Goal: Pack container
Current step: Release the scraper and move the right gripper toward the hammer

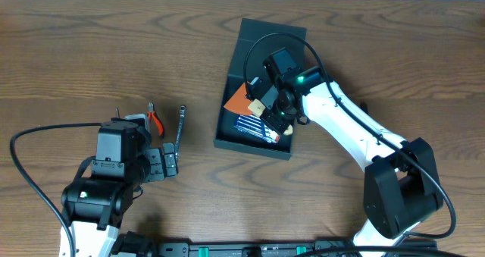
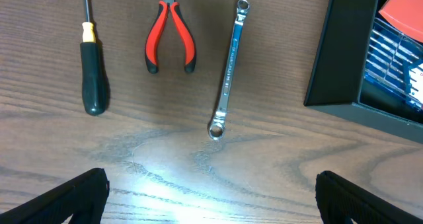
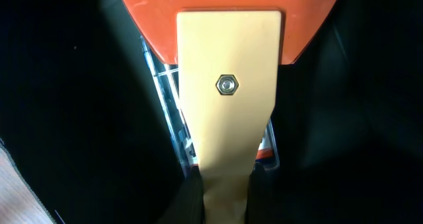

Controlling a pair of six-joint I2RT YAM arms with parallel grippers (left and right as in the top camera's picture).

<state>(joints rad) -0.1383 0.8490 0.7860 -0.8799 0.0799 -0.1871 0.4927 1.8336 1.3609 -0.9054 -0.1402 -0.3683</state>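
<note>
**Overhead, with both wrist views.** The container (image 1: 250,146) sits at bench (image 1: 91,45) centre. Its long axis runs from about 6 to 12 o'clock, tilted slightly toward 1, and its lid is folded back at the 12 o'clock end. A blue pack (image 1: 255,126) lies inside, toward the 6 o'clock wall.

The right fingers (image 1: 267,109) hang over the open container. The tan handle of a scraper (image 3: 228,85) sits between them, with its orange blade pointing toward 10 o'clock in the overhead view. In the right wrist view the handle runs straight from 6 to 12 o'clock, and a dark finger flanks it closely on each side. Whether they are clamping it or have just let go cannot be told.

The left fingers (image 1: 168,164) are spread wide and hold nothing. They hover above bare bench, well apart from the container and at about 8 o'clock of it.

Three tools lie side by side on the bench, on the container's 9 o'clock side: a screwdriver (image 2: 92,65), pliers (image 2: 170,39) and a wrench (image 2: 228,69). In the left wrist view their long axes all run roughly from 6 to 12 o'clock. The wrench lies nearest the container, directly toward 12 o'clock from the gap between the left fingers.

Judgement: the left arm is much the nearer to these tools. Its spread fingers straddle the wrench's axis line, so a forward reach would likely suit a grasp across the shaft.
</note>
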